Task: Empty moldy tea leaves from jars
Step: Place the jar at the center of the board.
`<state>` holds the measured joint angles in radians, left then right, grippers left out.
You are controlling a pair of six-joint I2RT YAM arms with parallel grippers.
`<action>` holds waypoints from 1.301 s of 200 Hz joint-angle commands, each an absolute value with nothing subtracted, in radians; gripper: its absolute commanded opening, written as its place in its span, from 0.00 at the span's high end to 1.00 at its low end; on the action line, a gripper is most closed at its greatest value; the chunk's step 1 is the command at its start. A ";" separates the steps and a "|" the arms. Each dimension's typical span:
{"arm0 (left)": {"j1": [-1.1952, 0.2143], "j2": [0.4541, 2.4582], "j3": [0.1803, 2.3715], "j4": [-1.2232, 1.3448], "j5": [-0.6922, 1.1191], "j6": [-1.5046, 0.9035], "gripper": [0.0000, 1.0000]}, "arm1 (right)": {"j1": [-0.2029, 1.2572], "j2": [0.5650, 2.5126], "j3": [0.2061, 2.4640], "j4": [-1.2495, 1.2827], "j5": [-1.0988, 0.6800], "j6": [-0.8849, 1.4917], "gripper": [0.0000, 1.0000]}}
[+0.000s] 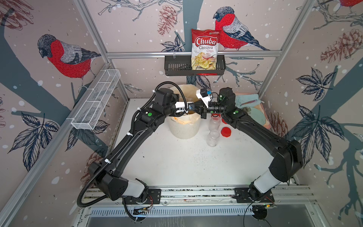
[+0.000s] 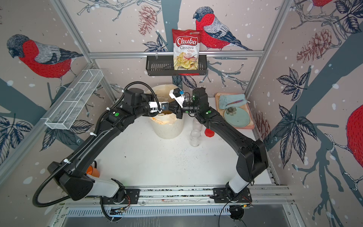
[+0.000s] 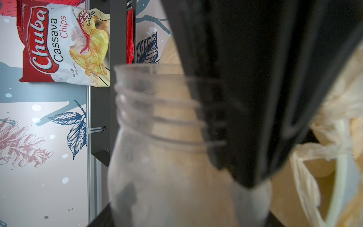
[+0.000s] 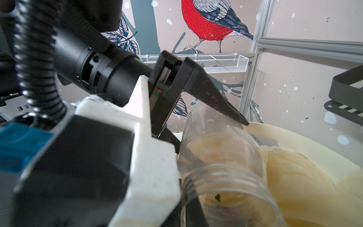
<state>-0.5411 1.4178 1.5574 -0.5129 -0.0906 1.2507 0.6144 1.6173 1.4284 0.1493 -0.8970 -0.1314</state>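
Now the left gripper [image 4: 225, 145] pinches a jar [image 3: 167, 157] tipped over the bin [image 1: 184, 129] so tea leaves [image 4: 217, 197] drop in; the right gripper [image 1: 203, 115] is pressed together.

Clear glossy plastic jar [image 3: 157, 157], matt blk plastic fingers [image 4: 214, 96]

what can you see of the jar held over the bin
The jar is small, clear plastic by the look, with a ribbed screw neck and no lid. The left pincer clamps its body. It lies tilted over the white bin and its yellowish bag, nearly empty, with a few dark bits near its mouth.
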 commanded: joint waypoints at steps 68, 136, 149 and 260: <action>-0.545 1.365 1.516 -0.393 -0.089 1.249 0.22 | 0.624 1.587 1.412 0.185 -0.857 -0.095 1.00; -0.545 1.344 1.491 -0.377 -0.096 1.261 0.02 | 0.630 1.532 1.379 0.248 -0.820 -0.073 1.00; -0.545 1.339 1.487 -0.371 -0.096 1.261 0.02 | 0.630 1.519 1.372 0.267 -0.804 -0.066 1.00; -0.513 1.178 1.264 0.008 -0.108 1.121 0.02 | 0.638 1.353 1.519 -0.131 -0.485 -0.061 1.00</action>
